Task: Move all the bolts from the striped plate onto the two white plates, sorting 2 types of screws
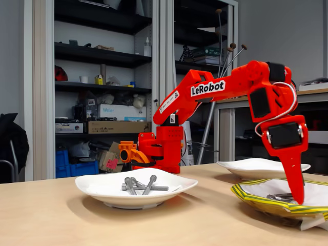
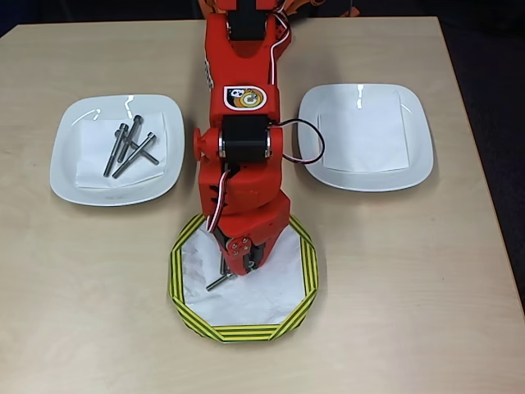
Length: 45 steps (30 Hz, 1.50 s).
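Observation:
The striped plate lies near the table's front edge, lined with white paper. My red gripper points straight down into it, its tip at the plate's surface. At least two grey bolts lie on the paper, one running under the fingertips. The wrist hides the jaws, so I cannot tell whether they hold a bolt. The left white plate holds several long bolts. Only a paper napkin lies on the right white plate.
The arm's base stands at the back of the wooden table, between the two white plates. Shelves and a desk stand behind the table in the fixed view.

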Tool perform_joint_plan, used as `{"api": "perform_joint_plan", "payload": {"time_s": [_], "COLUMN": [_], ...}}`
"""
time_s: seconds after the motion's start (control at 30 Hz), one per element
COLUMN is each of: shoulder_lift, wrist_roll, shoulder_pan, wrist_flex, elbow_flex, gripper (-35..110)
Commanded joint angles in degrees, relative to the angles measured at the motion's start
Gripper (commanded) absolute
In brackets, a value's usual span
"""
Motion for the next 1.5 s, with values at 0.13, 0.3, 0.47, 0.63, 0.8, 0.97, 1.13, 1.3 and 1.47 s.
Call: {"api": "perform_joint_plan", "payload": {"time_s": [0.13,0.3,0.47,0.63,0.8,0.97,1.13,1.3,1.47], "shoulder_lift": [17.31,23.03,23.55,26.63,35.33,46.93,56.78,65.04,70.22], "wrist_roll": [4.39,6.50,6.50,11.34,21.80,36.56,50.98,63.54,63.54], "shoulder_pan": [-2.20,-3.43,-3.43,-5.62,-11.25,-21.01,-30.85,-36.91,-36.91], "wrist_flex": [4.75,4.75,4.75,4.57,2.11,-3.34,-12.66,-20.57,-27.60], "elbow_flex": [9.05,14.59,15.12,19.42,31.73,48.25,64.07,78.13,86.66], "gripper": [0,0,0,0,0,0,0,2,16]}}
